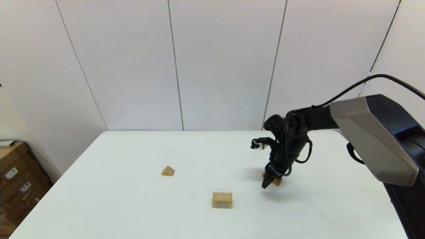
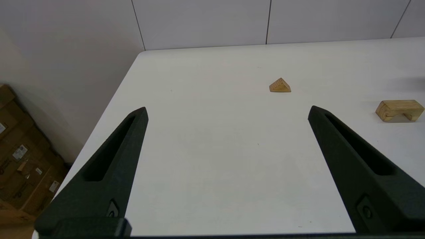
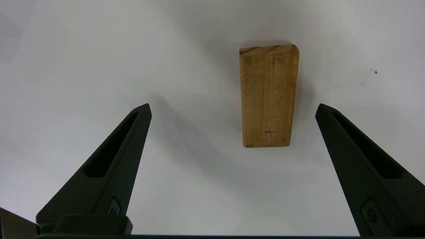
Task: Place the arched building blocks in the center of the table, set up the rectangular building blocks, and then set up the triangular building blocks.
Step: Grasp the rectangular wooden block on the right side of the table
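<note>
A: Starting at your left, what lies on the counter (image 1: 116, 199)?

B: The triangular building blocks (image 1: 168, 171) sit left of centre, ridge up, well apart from the others. Your left hand (image 2: 225, 114) is out of the head view; its own camera shows its fingers (image 2: 109, 162) spread wide, holding nothing, over the near left part of the counter.

A: And in the middle?

B: The arched building blocks (image 1: 222, 200) rest near the centre, towards you, hollow face down.

A: Where is your right hand?

B: The right hand (image 1: 267, 183) points down over the rectangular building blocks (image 1: 275, 181), right of centre. That block lies flat on the counter. From the wrist you see the fingers (image 3: 109, 159) wide apart, the block between them, closer to one finger, neither touching it.
</note>
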`<act>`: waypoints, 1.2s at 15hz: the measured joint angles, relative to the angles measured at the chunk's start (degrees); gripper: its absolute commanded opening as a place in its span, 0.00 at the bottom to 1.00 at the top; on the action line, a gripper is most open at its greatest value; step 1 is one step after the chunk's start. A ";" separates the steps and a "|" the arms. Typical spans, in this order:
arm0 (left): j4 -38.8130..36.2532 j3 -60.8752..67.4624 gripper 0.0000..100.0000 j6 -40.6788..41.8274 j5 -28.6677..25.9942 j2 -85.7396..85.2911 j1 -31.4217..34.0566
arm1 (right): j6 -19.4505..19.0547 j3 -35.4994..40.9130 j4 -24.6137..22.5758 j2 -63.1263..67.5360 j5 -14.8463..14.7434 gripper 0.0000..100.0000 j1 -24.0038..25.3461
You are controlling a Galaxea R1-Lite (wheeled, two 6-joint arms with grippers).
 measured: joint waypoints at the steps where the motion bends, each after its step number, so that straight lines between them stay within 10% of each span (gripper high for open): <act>1: 0.02 0.00 1.00 0.02 0.00 0.00 0.00 | -0.01 -0.22 0.12 0.12 -0.09 1.00 0.02; 15: -0.02 0.00 1.00 0.02 0.00 0.00 0.00 | -0.91 -0.94 0.20 1.69 -2.23 1.00 0.39; 16: 0.00 0.00 1.00 0.02 0.00 0.00 0.00 | -0.89 -0.94 0.22 1.72 -2.26 0.00 0.44; 18: 0.00 0.00 1.00 0.05 0.00 0.00 0.00 | -0.83 -0.94 0.22 1.72 -2.28 0.00 0.49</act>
